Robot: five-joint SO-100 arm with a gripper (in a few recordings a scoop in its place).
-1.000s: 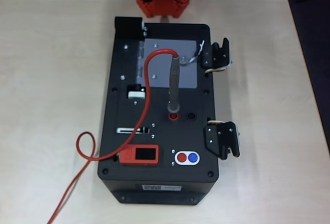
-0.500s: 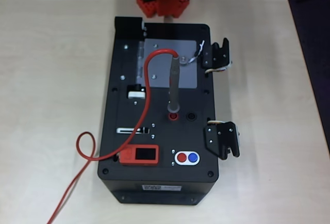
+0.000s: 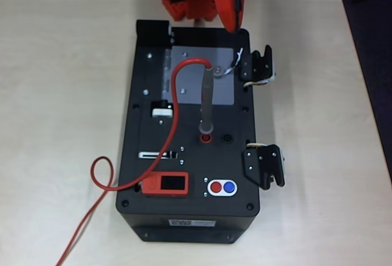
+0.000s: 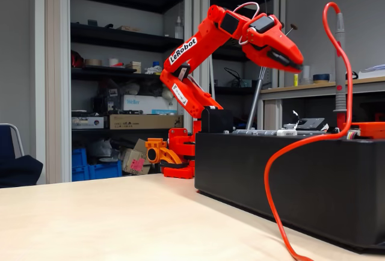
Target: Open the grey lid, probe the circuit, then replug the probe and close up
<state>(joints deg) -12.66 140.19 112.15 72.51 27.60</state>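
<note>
Hanging above the far end of the black box [image 3: 190,137], the orange arm's gripper [image 4: 287,56] appears at the upper right of centre in the fixed view, pointing down and clear of everything; its claw is closed, and it carries nothing that I can make out. In the overhead view the grey lid [image 3: 222,85] lies flat and shut near the top centre of the frame, on the box's upper face. The probe [image 3: 207,103] stands upright in its red socket [image 3: 206,137] just below the lid, its red cable [image 3: 101,177] looping off to the lower left across the table [image 3: 61,94]. By my reading, nothing of the job is done yet: lid to lift, circuit to probe, probe to replug, lid to close.
</note>
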